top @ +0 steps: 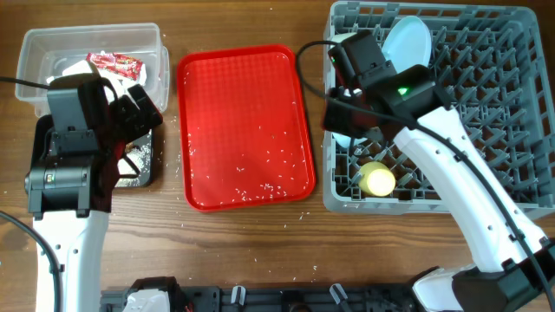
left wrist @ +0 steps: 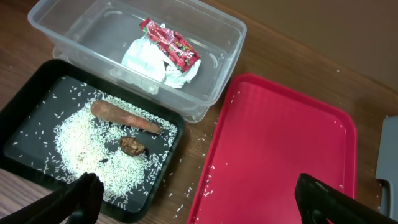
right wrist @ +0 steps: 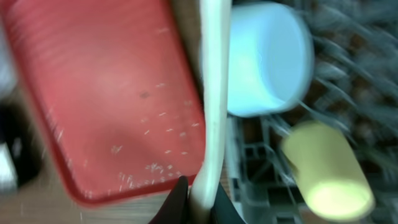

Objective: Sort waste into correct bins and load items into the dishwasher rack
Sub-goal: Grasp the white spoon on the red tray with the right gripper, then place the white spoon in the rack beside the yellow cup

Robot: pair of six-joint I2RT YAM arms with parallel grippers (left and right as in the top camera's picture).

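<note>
The clear tub (left wrist: 224, 37) holds the red wrapper (left wrist: 169, 42) on the napkin (left wrist: 149, 62). Touching its front, the black tray (left wrist: 25, 106) holds rice (left wrist: 81, 143), the carrot and the lump (left wrist: 132, 145). The left gripper (left wrist: 199, 186) hangs spread wide and empty. The red tray (left wrist: 280, 137) is bare but for stray grains. At the dishwasher rack (top: 512, 52)'s left edge, the right gripper (right wrist: 198, 202) pinches the white spoon (right wrist: 212, 93), blurred, beside a bowl (right wrist: 267, 59), the yellow cup (top: 378, 179) and the plate (top: 408, 39).

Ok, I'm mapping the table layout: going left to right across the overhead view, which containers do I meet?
Clear tub → red tray → dishwasher rack. Black tray left out: it overlaps the tub's span.
</note>
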